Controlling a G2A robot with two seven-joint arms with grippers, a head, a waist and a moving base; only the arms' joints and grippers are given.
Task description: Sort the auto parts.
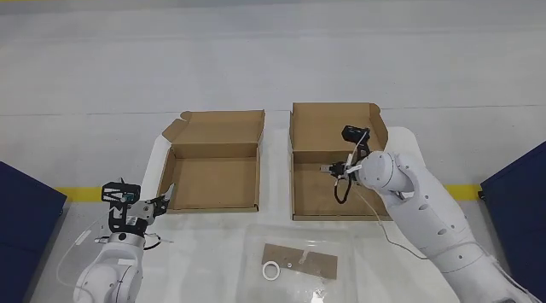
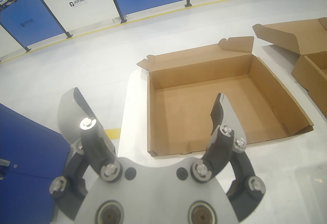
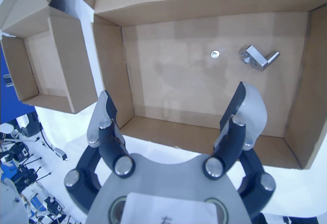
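From above, I am holding my left gripper (image 1: 162, 203) spread open over the table's (image 1: 213, 235) near-left corner, beside the left box (image 1: 213, 183). My right gripper (image 1: 333, 169) is hanging over the right box (image 1: 316, 201).

In the left wrist view, my left gripper (image 2: 148, 94) is gaping at the left box (image 2: 194, 107), gripping nothing.

In the right wrist view, my right gripper (image 3: 173, 90) is hanging released above the right box (image 3: 166, 130). A metal bracket (image 3: 258, 57) and a small washer (image 3: 215, 54) are lying toward its lid-side wall, well away from the left box (image 3: 43, 61).

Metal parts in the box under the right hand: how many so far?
2: a small round washer on the box floor and an L-shaped bracket beside it, apart. The right hand may hide others.
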